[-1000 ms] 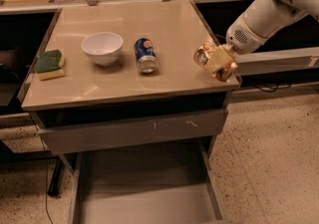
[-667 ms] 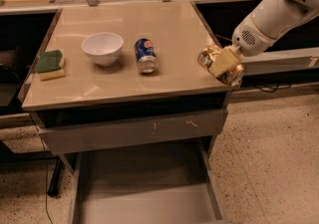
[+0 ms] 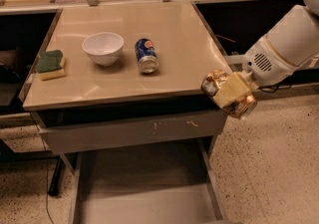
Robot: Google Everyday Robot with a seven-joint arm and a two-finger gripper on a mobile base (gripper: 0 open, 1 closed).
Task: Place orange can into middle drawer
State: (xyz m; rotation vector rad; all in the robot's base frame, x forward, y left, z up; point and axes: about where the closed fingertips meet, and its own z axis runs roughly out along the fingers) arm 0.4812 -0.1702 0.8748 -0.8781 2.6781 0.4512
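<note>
Hand grips the tilted orange can just past the table's front right corner.

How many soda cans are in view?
2. The blue can lies on the table beside the bowl; the orange can is held in the gripper off the table's front right corner.

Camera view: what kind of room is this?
Probably a kitchen-like workroom: beige counter with bowl, sponge and blue can, open drawer below. The gripper holds the orange can beside the counter's corner.
</note>
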